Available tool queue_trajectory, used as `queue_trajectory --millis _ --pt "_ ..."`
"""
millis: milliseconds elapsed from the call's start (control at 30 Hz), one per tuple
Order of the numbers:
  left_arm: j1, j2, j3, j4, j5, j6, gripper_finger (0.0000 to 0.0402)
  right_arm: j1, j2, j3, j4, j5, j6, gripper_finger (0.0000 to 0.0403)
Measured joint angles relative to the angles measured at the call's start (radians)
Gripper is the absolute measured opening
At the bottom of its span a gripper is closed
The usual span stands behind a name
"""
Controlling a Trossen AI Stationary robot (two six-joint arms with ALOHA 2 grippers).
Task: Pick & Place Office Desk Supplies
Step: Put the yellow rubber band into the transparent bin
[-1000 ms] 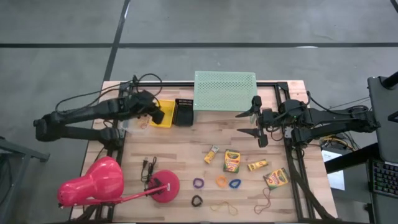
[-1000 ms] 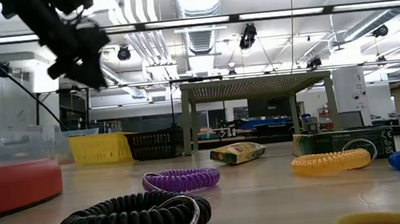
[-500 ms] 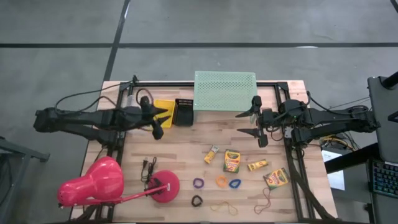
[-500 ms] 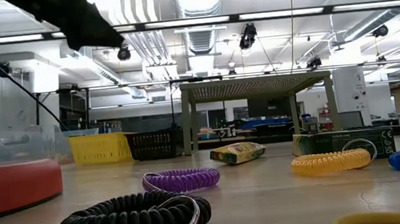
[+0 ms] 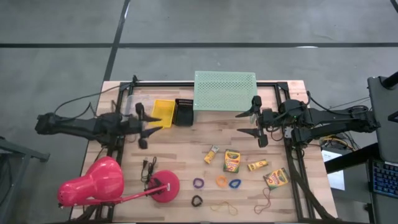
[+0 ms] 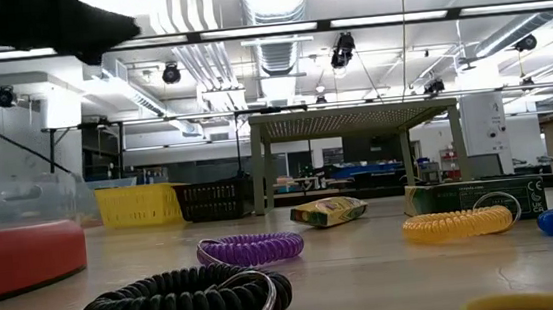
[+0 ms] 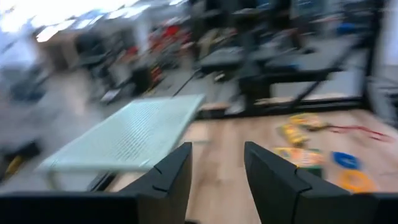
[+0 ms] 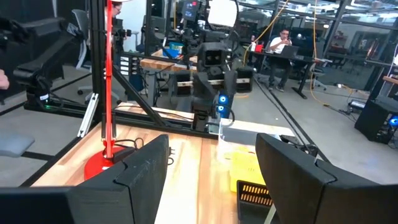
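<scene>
Right now we are hovering our left gripper [image 5: 143, 126] above the bare wood near the left edge of the table [image 5: 186, 146], just in front of the yellow bin [image 5: 163, 112] and the black bin [image 5: 183, 111], with its fingers [image 7: 171, 180] parted and nothing between them. Our right gripper [image 5: 254, 122] is waiting over the right side of the table, near the mint-green perforated shelf [image 5: 225, 90], its fingers spread wide and empty too. The supplies we are after are lying well apart from the left gripper, toward the front right: four crayon boxes [image 5: 232, 160] in a loose cluster, a purple ring loop [image 5: 198, 183], an orange ring loop [image 5: 221, 181], a blue ring loop [image 5: 235, 183] and a black ring loop [image 5: 196, 201] in front of them, and thin rubber bands [image 5: 225, 207] at the very front. We are judging that the step in hand is a draw back from the bins toward a rest pose, and the purple loop and the small tilted box lie closest to the left arm. To do any next reach well, we are advising a high sweep across so the arm clears the pink desk lamp [image 5: 93, 183] and its round base [image 5: 165, 185], then a straight descent over one item alone, with the fingers astride the loop's coil, since the loops lie close beside one another.
</scene>
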Motion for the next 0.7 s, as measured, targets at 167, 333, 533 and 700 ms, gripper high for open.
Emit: queue_trajectory --millis 167,333,533,700 --pt "0.000 -0.191 -0.078 0.004 0.219 0.122 0.0150 0.000 0.000 0.000 0.000 0.000 0.000 0.0238" --pt "0.000 -0.350 -0.160 0.013 0.248 0.141 0.0150 0.000 0.000 0.000 0.000 0.000 0.000 0.0238" --pt "0.000 -0.456 -0.216 0.028 0.248 0.166 0.0150 0.000 0.000 0.000 0.001 0.000 0.000 0.0238" --pt "0.000 -0.457 -0.225 0.022 0.237 0.167 0.0150 0.000 0.000 0.000 0.001 0.000 0.000 0.0238"
